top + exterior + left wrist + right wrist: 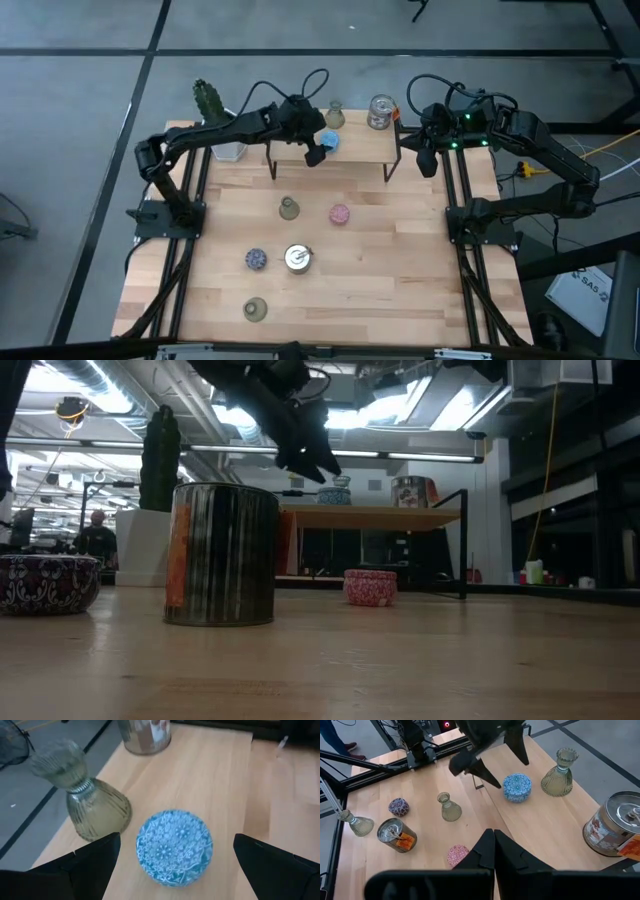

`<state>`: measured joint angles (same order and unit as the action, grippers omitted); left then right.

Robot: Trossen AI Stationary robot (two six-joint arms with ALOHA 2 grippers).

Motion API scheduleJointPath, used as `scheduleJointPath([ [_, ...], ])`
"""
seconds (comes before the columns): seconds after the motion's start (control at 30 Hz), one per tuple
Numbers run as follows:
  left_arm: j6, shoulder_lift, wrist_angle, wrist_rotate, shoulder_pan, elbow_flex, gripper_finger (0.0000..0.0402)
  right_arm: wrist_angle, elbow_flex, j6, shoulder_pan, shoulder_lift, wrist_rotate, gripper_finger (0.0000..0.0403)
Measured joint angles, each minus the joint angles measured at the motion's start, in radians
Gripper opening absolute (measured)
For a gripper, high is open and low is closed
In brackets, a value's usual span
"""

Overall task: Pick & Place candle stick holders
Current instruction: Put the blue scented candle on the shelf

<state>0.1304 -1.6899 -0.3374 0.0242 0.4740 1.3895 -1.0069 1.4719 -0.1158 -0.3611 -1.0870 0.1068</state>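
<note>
High view first: nearest you, by the wooden tabletop's (420, 290) front edge, stands an olive-green flared glass holder (256, 310). Behind it sit a dark speckled round holder (256, 259) and a shiny silvery cup (297, 258). Past mid-table you find a second olive flared holder (289, 208) beside a round pink speckled holder (340, 214).

At the far edge, the raised wooden shelf (360, 150) carries a round blue patterned holder (331, 140), a third olive flared holder (334, 114) and a second silvery cup (380, 112).

The left gripper (318, 148) hangs over the blue holder with its fingers spread wide to either side, gripping nothing. You appear to be at a reaching and grasping step there. Your next move should bring the open fingers in around the blue holder and close them. The right gripper (427, 163) waits clenched and empty off the shelf's right end.
</note>
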Motion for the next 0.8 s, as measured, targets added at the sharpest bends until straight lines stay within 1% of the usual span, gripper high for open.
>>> scheduleJointPath([
  [0.43,-0.016,-0.1,0.029,0.0,0.0,0.0,0.0386,-0.003,0.0,0.004,0.0,0.0,0.001,0.0001],
  [0.8,-0.017,-0.111,0.083,0.0,0.0,0.0,0.0386,-0.004,0.0,0.004,0.0,0.0,0.001,0.0001],
])
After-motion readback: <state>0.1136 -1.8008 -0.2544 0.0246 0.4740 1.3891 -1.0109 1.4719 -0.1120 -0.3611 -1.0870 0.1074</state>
